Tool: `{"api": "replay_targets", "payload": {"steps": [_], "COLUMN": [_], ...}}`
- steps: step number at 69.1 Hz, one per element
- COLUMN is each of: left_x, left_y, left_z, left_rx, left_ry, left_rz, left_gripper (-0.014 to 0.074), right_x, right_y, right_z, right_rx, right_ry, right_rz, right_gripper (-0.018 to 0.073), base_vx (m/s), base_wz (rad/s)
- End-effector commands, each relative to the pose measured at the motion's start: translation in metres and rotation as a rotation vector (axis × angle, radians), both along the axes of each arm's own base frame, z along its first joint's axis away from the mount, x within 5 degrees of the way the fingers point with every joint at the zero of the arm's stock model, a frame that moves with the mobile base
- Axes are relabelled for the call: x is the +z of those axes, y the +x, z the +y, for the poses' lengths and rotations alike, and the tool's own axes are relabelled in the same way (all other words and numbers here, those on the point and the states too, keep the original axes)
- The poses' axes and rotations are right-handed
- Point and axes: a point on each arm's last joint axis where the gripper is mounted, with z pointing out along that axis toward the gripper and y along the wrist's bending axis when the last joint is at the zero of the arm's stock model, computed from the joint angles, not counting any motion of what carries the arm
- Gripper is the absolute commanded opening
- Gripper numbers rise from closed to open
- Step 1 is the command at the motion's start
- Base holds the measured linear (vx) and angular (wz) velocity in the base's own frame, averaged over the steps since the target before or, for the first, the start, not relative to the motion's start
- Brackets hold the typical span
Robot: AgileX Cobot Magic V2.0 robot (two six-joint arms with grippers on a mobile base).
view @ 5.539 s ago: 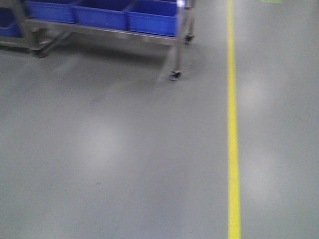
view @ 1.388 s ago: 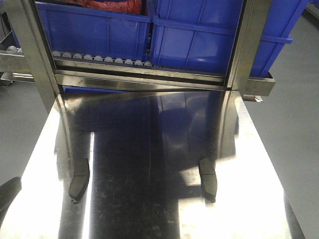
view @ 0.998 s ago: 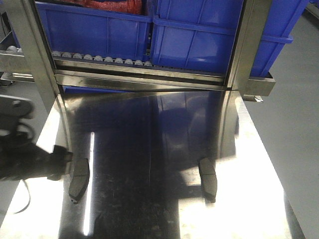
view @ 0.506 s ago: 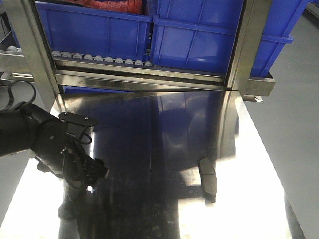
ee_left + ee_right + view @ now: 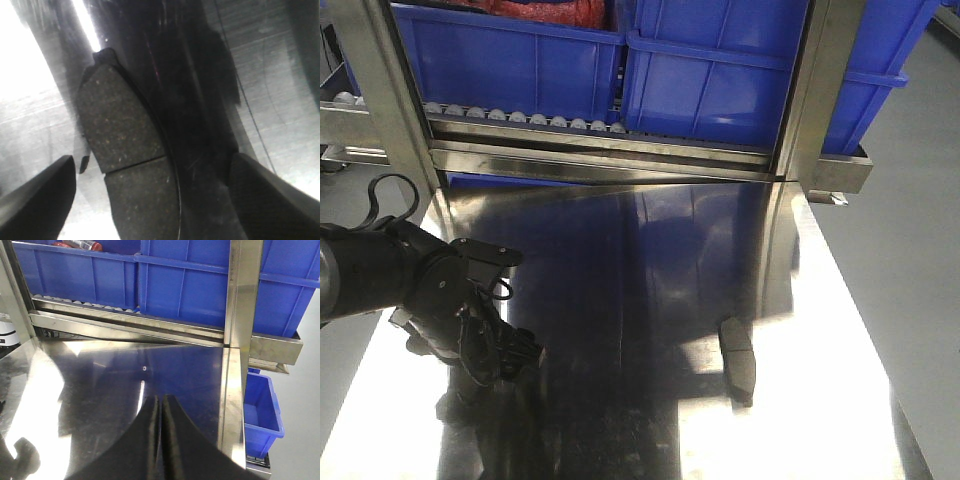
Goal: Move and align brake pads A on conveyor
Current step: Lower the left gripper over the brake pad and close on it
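Two brake pads A show, both lying on a shiny steel table [image 5: 820, 300]. One dark-grey brake pad [image 5: 737, 360] rests right of centre, with no gripper near it. The other brake pad [image 5: 125, 165], with a thin groove across its middle, fills the left wrist view. My left gripper [image 5: 152, 165] is open and low over it, one finger [image 5: 35, 195] on each side, neither touching. In the front view the left gripper [image 5: 495, 355] and its arm hide that pad. My right gripper [image 5: 161, 407] is shut on nothing, above the table. The conveyor is the steel table under the pads.
A steel roller rack [image 5: 600, 150] with blue bins [image 5: 720, 80] stands across the table's far edge, with upright posts [image 5: 815, 90] at both sides. Grey floor [image 5: 920, 230] drops off past the table's right edge. Another blue bin [image 5: 260, 410] sits lower right.
My left arm has come in from the left and settled over the left brake pad, covering it in the front view. The right brake pad has not moved.
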Motion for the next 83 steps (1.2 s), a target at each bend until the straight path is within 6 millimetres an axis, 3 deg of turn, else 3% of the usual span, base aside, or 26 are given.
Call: {"api": "replay_targets", "payload": {"steps": [1,25,83], "left_x": [0.0159,0.0159,0.0096], "left_y": [0.0046,0.0047,0.004], "left_z": [-0.0051,-0.0052,-0.005], "left_rx": [0.005,0.005,0.005], "left_ry": [-0.046,-0.048,-0.042], "left_rz": [-0.071,-0.073,-0.056], "left_gripper": [0.0588,0.0554,0.0146], "right_x": [0.0156,0.0156,0.0156], "right_y": [0.0013,0.0013,0.0013], "right_z": [0.0001,0.0001,0.0001], "right_rx": [-0.001,-0.001,-0.001], "right_ry": [0.009,0.009,0.01], "right_rz": [-0.093,-0.093,-0.093], "right_gripper": [-0.0008,-0.0008,-0.0008], "base_vx": [0.0,0.0,0.0], "base_wz": [0.0,0.0,0.0]}}
